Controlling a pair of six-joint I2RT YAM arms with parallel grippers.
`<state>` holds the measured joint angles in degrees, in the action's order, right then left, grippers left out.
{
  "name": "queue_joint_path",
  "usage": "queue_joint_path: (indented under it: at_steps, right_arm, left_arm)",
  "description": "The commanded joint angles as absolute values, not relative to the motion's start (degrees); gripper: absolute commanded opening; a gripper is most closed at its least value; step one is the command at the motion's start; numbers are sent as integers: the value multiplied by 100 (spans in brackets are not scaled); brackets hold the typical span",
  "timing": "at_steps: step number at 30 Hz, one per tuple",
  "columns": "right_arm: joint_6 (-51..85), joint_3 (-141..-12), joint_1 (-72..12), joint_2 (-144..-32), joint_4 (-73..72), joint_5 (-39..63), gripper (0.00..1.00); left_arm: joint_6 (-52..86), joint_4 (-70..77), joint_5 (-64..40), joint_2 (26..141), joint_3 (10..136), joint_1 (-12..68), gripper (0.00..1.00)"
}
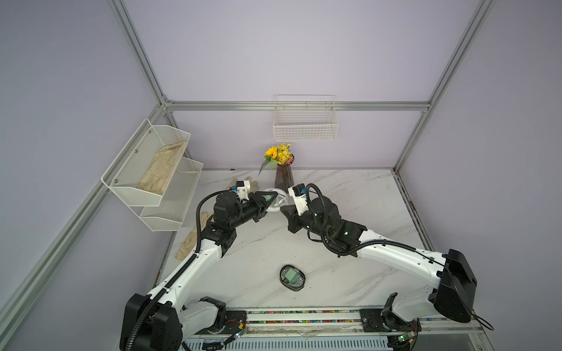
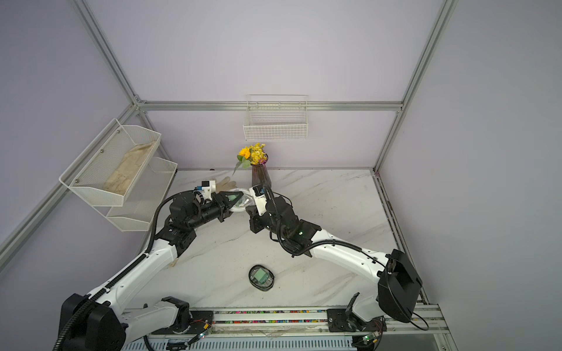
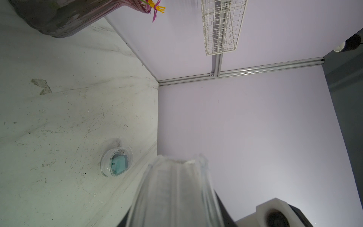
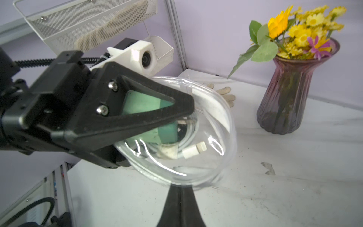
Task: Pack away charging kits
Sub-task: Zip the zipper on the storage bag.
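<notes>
Presently, left claw [image 1: 270, 201] grips the filled transparent case [image 4: 212, 157]; right claw [image 4: 179, 193], clenched at its rim, probably seals it next.

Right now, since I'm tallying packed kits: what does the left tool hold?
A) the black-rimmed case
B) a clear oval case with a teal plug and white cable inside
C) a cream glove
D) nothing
B: the left tool clamps the clear case, teal plug and white cable showing through it, while the black-rimmed case lies on the table.
</notes>
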<state>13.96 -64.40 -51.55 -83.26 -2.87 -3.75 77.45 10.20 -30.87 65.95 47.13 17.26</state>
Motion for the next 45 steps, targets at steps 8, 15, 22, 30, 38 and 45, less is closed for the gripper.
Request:
queue_joint_path:
  at_steps: [8, 15, 22, 30, 38, 45]
  right_arm:
    - [838, -6523, -5177, -7947, 538, -1179, 0]
    - [416, -6570, -5173, -7882, 1067, -1432, 0]
    - [-177, -7039, -5075, -7884, 1619, -1049, 0]
    - [-576, -7588, -4854, -7700, 2110, -326, 0]
    - [-762, -8130, -4769, -7631, 3051, -545, 0]
    - [-961, -8238, -4771, -7607, 3361, -941, 0]
  left_arm:
    - [7495, 877, -3693, 6374, 5117, 1523, 10]
    - [7249, 669, -4204, 6401, 5271, 1324, 6]
    - [6750, 1018, -6046, 6813, 5547, 1134, 5]
    - [6389, 1512, -6997, 6822, 5108, 1134, 6]
    - [5862, 1003, -6681, 6522, 5036, 1037, 2]
    - [5457, 673, -6916, 6540, 5253, 993, 0]
